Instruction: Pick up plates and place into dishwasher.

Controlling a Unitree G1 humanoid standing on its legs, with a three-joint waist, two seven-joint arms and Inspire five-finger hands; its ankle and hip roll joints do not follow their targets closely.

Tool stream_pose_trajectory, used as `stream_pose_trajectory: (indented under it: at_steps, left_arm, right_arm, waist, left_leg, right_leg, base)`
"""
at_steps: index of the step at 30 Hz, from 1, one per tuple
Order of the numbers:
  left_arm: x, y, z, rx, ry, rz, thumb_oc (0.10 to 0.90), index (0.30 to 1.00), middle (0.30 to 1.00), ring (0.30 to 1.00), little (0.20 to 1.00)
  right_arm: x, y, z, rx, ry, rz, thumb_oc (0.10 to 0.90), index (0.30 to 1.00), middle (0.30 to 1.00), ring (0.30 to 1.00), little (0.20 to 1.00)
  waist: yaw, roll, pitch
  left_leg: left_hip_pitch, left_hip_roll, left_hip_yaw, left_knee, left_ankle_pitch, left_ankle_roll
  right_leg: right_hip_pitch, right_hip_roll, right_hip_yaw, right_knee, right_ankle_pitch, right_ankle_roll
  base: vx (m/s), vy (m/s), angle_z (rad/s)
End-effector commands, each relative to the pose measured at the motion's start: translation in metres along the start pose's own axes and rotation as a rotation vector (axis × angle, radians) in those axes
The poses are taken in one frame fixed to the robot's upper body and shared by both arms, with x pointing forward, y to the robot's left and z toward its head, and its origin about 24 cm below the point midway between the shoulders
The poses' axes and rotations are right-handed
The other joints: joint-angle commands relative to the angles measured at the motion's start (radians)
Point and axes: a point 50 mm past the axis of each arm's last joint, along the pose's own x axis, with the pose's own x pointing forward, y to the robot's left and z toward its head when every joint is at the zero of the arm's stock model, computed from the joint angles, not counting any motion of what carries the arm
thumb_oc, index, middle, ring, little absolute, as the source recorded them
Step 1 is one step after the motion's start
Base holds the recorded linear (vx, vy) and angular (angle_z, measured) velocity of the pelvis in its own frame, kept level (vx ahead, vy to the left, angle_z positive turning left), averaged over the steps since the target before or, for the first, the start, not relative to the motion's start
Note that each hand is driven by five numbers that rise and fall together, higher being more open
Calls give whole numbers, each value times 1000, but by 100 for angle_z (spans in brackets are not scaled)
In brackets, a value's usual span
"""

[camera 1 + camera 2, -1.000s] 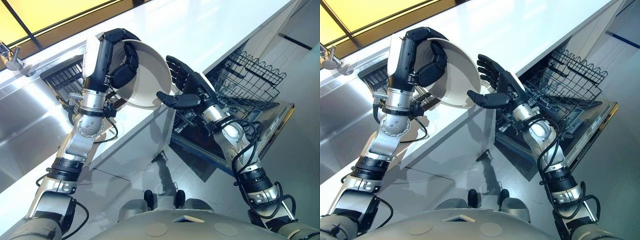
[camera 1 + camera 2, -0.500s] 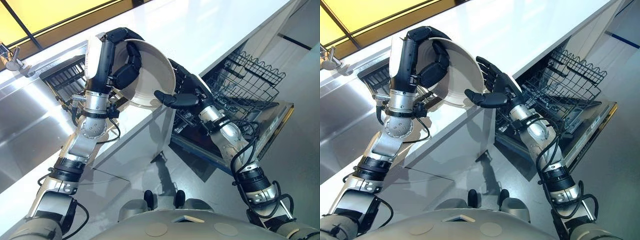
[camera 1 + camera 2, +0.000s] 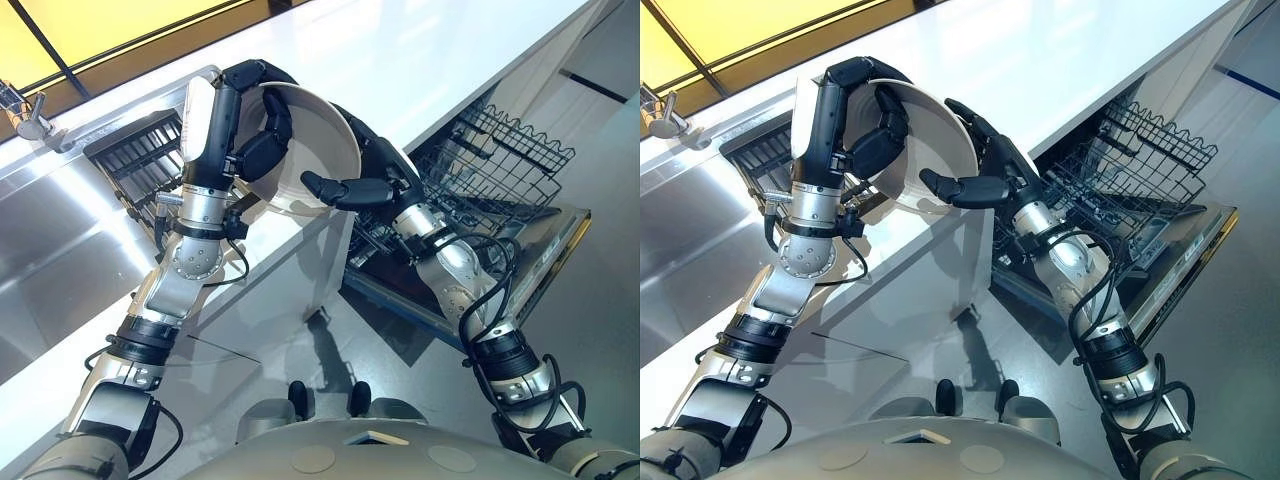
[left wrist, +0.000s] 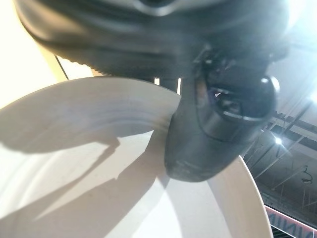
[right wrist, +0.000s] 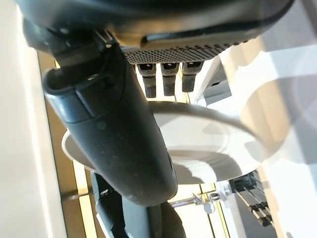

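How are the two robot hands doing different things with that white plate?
The left robot hand has its fingers curled round the white plate, gripping its rim and carrying it above the counter. The right robot hand is open, fingers straight behind the plate's far side and thumb reaching across its lower edge, not yet gripping. The left comes from the sink side; the right from the dishwasher rack side. Both are dark and meet at the same plate.

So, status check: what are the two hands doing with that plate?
Left hand curled round the white plate, held above the counter. Right hand open at its far rim. Dishwasher rack open, nothing blocking.
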Motion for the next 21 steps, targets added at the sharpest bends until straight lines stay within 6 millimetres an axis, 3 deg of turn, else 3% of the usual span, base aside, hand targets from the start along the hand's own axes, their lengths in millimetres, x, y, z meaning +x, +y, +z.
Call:
stream_pose_trajectory:
  at_steps: [1,2,3,4,5,16,21]
  left_arm:
    - [30,-2,43,-79,-282,35,100,300,300,300,200]
    - [30,-2,44,-80,-283,34,100,300,300,300,200]
    - [30,-3,44,-83,-282,30,100,300,300,300,200]
    - [30,-4,45,-88,-282,27,100,300,300,300,200]
    - [30,-4,46,-91,-283,26,100,300,300,300,200]
    - [28,-5,59,-74,-382,64,100,300,300,300,200]
    - [30,-7,57,-199,-322,5,100,300,300,300,200]
  right_arm:
    - [18,29,53,47,-279,137,800,900,900,900,900]
    - [18,29,52,53,-278,135,707,820,820,820,807]
    - [18,29,50,60,-275,130,394,552,552,552,494]
    - [18,29,49,68,-271,125,199,385,385,385,299]
    - [18,29,49,73,-269,124,100,300,300,300,200]
    - [18,25,46,80,-269,67,100,300,300,300,200]
    - [16,19,47,42,-290,24,100,300,300,300,200]
  waist:
    - [12,-4,-147]
    - [12,-4,-147]
    - [12,-4,-147]
    - [12,-4,-147]
    - [12,-4,-147]
    - [15,0,-144]
    - [17,2,-143]
  left_leg:
    - [-44,-23,-28,0,-60,11]
    - [-45,-22,-29,0,-60,10]
    - [-46,-22,-30,0,-59,10]
    - [-46,-22,-31,0,-59,10]
    - [-47,-22,-32,0,-58,10]
    - [-50,-23,-36,0,-56,7]
    - [-49,-25,-39,0,-57,6]
  right_leg:
    - [-37,13,-23,159,-130,36]
    - [-36,13,-24,157,-129,36]
    - [-36,13,-24,156,-127,37]
    - [-36,12,-25,155,-126,37]
    - [-36,13,-24,154,-125,37]
    - [-31,10,-29,142,-125,37]
    - [-29,3,-33,132,-120,41]
  base:
    - [0,0,0]
    - [0,0,0]
    - [0,0,0]
    - [0,0,0]
    - [0,0,0]
    - [0,0,0]
    - [0,0,0]
